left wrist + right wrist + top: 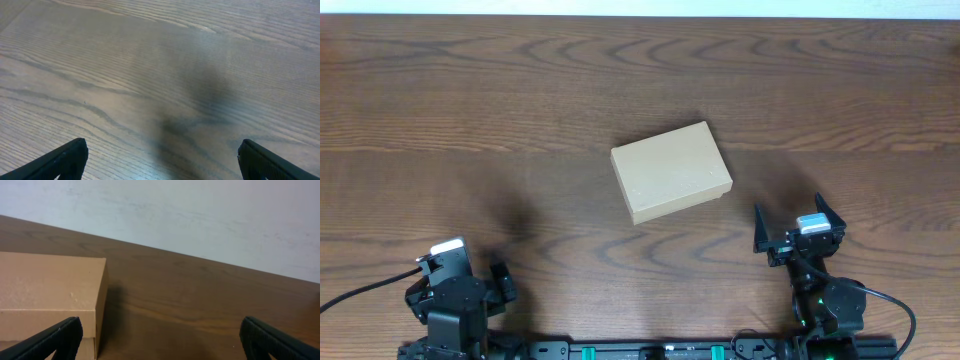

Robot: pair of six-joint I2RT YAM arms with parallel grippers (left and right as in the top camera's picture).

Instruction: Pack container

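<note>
Showing container [671,172] overhead, right wrist; left wrist shows table [150,60]

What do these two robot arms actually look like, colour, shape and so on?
Both are black and chunky. The left arm and right arm each carry a pale block near the wrist and have a black cable. The right gripper has two pointed black fingers; green lights glow on that arm.

container [671,171] mid-table [470,100], tools apart
</note>
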